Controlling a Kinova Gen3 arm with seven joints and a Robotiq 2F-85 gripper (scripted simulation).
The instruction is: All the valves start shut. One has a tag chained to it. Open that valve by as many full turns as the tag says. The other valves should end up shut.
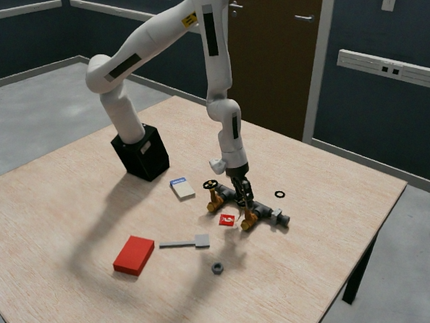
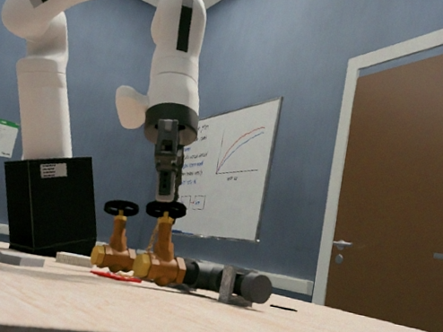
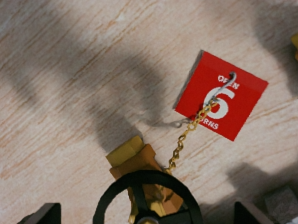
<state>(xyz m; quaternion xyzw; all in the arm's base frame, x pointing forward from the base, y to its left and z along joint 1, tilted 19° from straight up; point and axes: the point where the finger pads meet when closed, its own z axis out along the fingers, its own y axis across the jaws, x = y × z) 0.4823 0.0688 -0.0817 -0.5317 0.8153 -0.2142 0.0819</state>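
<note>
Two brass valves with black handwheels stand on a grey pipe [image 1: 263, 208] [image 2: 207, 275]. The left valve [image 1: 214, 201] [image 2: 117, 238] has no tag. The right valve [image 1: 249, 219] [image 2: 162, 249] [image 3: 140, 167] has a chain [image 3: 187, 135] running to a red tag [image 1: 226, 219] [image 2: 116, 276] [image 3: 221, 95] that reads "OPEN 6 TURNS" and lies flat on the table. My gripper [image 1: 243, 198] [image 2: 164, 197] [image 3: 147, 219] points straight down over the right valve's handwheel [image 2: 166, 209] [image 3: 147, 197]. It is open, with its fingers on either side of the wheel, and it holds nothing.
A red block [image 1: 134, 254], a grey T-shaped tool [image 1: 188, 242] and a grey nut [image 1: 217, 266] lie in front of the valves. A white box with a blue top [image 1: 182, 187] lies to the left, and a black ring [image 1: 279, 194] behind. The black arm base [image 1: 141, 152] stands at the back left.
</note>
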